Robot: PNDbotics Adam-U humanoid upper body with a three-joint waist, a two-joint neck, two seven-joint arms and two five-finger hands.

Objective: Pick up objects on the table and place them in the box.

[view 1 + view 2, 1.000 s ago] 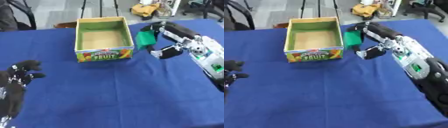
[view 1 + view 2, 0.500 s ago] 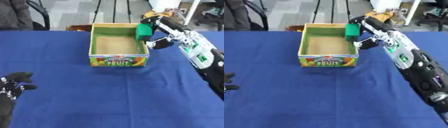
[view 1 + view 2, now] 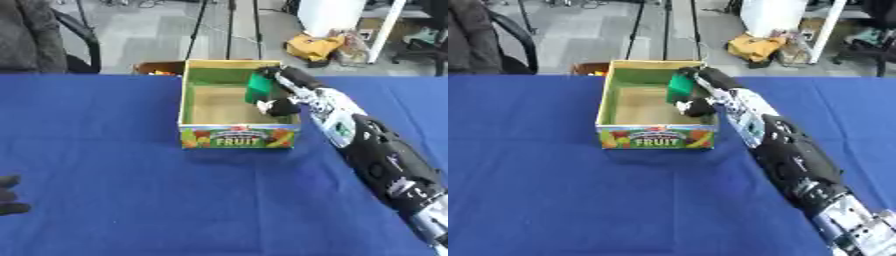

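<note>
Right hand (image 3: 278,95), fingers and thumb curled around a green block (image 3: 260,88), held over the right inner side of the open cardboard fruit box (image 3: 238,136). The box stands on the blue worktop (image 3: 131,190). Left hand (image 3: 9,196) shows only at the lower left edge; its finger posture cannot be told.

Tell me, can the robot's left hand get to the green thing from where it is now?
Probably not. The left hand shows only at the table's near left edge, far from the fruit box. The right hand already holds the green thing over the box.
</note>
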